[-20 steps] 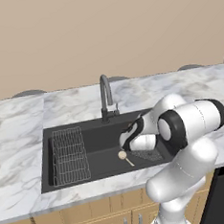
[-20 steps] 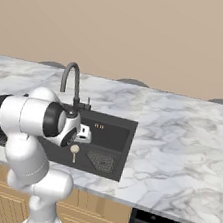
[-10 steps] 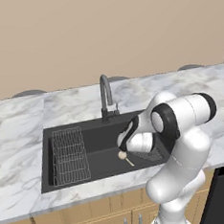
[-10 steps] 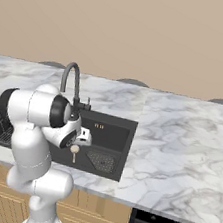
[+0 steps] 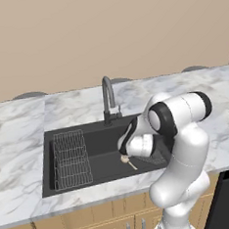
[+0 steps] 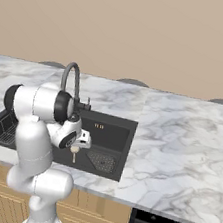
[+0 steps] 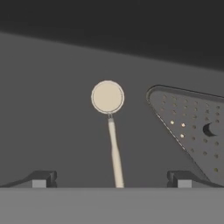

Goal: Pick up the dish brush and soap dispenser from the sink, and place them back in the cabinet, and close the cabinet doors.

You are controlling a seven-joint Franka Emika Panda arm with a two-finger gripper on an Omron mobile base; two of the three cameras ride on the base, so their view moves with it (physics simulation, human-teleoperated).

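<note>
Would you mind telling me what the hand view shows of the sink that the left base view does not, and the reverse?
Hand view alone: the open gripper straddling the dish brush handle, and a perforated drain plate beside the brush.

Left base view alone: the gooseneck faucet, the wire grid rack at the basin's left end, and the marble counter around the sink.

Both: the brush lying flat on the black basin floor, its round cream head clear of the gripper.

Evenly and softly lit, sharp throughout (rendered, no glare or edge distortion), dim only inside the sink (image 5: 97, 152), frame centre.
</note>
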